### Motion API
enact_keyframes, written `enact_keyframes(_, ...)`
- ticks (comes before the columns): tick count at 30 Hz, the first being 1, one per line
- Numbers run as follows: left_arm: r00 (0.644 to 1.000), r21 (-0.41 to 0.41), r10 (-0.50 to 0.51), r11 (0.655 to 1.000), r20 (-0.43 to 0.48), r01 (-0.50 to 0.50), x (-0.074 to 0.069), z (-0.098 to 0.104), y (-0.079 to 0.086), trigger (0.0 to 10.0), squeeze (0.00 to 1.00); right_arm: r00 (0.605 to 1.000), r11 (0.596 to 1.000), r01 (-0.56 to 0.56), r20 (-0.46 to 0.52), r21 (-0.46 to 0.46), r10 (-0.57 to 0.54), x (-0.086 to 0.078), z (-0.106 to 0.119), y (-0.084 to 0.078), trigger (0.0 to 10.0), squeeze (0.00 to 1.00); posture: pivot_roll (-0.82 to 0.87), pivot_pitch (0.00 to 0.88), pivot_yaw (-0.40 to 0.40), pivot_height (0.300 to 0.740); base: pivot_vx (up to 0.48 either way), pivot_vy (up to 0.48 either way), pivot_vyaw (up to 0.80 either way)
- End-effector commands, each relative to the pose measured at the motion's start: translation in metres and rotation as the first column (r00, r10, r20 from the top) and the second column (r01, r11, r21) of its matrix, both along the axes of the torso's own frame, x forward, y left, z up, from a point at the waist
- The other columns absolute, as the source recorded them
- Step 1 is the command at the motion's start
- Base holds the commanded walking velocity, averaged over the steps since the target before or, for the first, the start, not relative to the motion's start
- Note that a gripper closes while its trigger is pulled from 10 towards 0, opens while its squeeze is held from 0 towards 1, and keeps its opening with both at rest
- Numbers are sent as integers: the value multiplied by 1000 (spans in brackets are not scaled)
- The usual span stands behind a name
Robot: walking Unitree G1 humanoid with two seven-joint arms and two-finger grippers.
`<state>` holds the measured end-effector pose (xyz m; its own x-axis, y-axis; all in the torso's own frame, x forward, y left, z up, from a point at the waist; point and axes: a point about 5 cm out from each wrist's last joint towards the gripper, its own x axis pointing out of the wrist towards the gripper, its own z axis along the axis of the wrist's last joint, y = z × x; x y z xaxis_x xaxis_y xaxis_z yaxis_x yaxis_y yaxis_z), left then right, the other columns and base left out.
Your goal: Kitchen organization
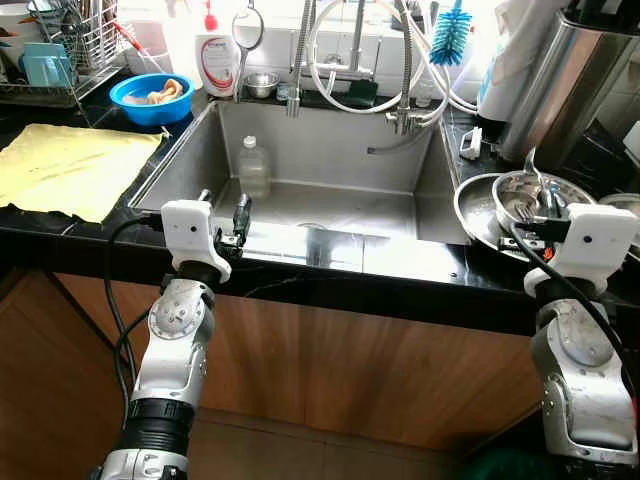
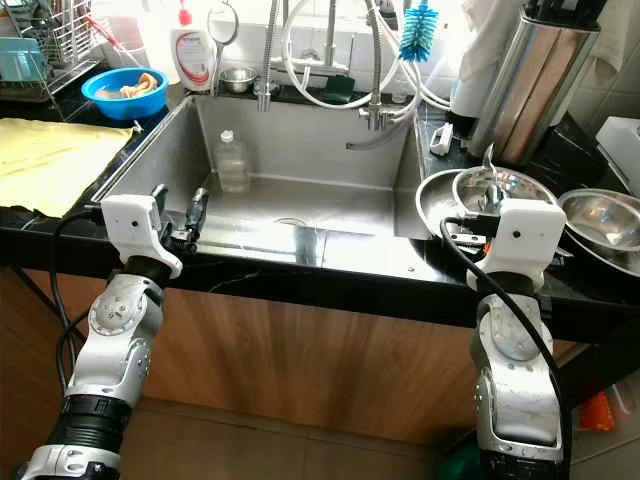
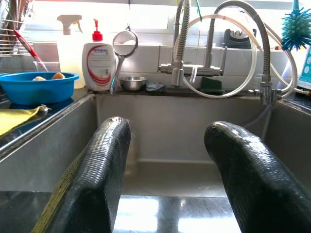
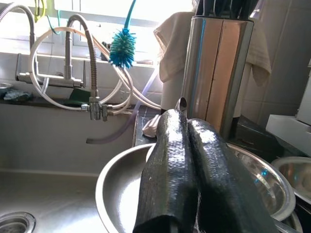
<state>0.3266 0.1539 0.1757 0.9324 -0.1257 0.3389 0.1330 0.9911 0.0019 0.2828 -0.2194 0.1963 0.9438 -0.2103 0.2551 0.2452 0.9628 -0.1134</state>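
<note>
My left gripper (image 1: 225, 208) hovers open over the front left edge of the steel sink (image 1: 330, 150), with nothing between its fingers (image 3: 97, 170). A clear plastic bottle (image 1: 254, 167) stands inside the sink near the back left. On the counter to the right of the sink sit stacked steel bowls (image 1: 478, 208). My right gripper (image 1: 545, 198) is over them, fingers (image 4: 167, 160) pressed together. A thin curved metal utensil (image 1: 529, 163) sticks up from the fingertips, its tip (image 4: 181, 103) just above them.
A yellow cloth (image 1: 70, 165) lies on the black counter at the left. Behind it are a blue bowl (image 1: 150, 97), a soap bottle (image 1: 216, 60) and a dish rack (image 1: 60, 50). A tall steel container (image 1: 560, 85) and a blue brush (image 1: 451, 35) stand at the back right.
</note>
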Motion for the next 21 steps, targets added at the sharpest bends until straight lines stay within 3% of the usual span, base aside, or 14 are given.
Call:
enact_keyframes(1,1000,19,-24,1000,11,24,-1,4,-7,10000,0,999,1000,-15,43,-9,15,1,12,1,10000,0,64,0,-7,740,0,0,0)
enact_keyframes(3,999,10,-11,1000,49,11,-1,11,-4,10000,0,999,1000,-13,45,-12,14,4,9,2,10000,0,63,0,-48,740,0,0,0)
enact_keyframes(6,998,-14,34,999,54,-33,2,19,5,10000,0,999,1000,4,51,-27,-3,9,17,2,10000,0,43,0,-25,740,0,0,0)
enact_keyframes(7,997,18,11,1000,78,-13,6,24,7,10000,0,997,999,-28,76,-45,31,17,27,2,10000,0,50,0,-19,740,0,0,0)
enact_keyframes(9,994,67,74,995,79,-79,9,24,16,10000,0,994,999,-35,102,-26,38,18,29,2,10000,0,70,0,-20,740,0,0,0)
enact_keyframes(10,986,-72,158,985,49,-154,5,23,36,10000,0,996,991,13,83,133,-25,14,21,-3,10000,0,39,0,-20,740,0,0,0)
enact_keyframes(11,986,-107,160,982,42,-154,2,22,42,10000,0,997,986,1,71,169,-14,13,20,-2,10000,0,21,0,-14,740,0,0,0)
enact_keyframes(12,989,-48,146,988,38,-144,3,20,43,10000,0,998,986,-22,68,165,11,16,21,4,10000,0,31,0,-11,740,0,0,0)
enact_keyframes(13,995,64,79,994,57,-83,6,20,37,10000,0,992,986,-114,74,123,105,23,20,18,10000,0,46,0,-19,740,0,0,0)
enact_keyframes(14,996,107,59,992,64,-66,8,21,35,10000,0,987,986,-159,48,51,156,28,17,30,10000,0,55,0,-20,740,0,0,0)
enact_keyframes(15,996,107,59,992,64,-66,8,21,35,10000,0,987,986,-159,48,51,156,28,17,30,10000,0,55,0,-20,740,0,0,0)
enact_keyframes(16,996,131,61,989,62,-69,10,23,35,10000,0,983,983,-181,13,-29,182,31,13,39,10000,0,55,0,-20,740,0,0,0)
enact_keyframes(19,994,78,63,995,84,-70,12,30,29,10000,0,980,980,-195,45,39,193,33,17,42,10000,0,57,0,-29,740,0,0,0)
enact_keyframes(21,995,15,77,997,66,-78,11,24,20,10000,0,978,977,-204,45,63,201,38,15,46,10000,0,47,0,-29,740,0,0,0)
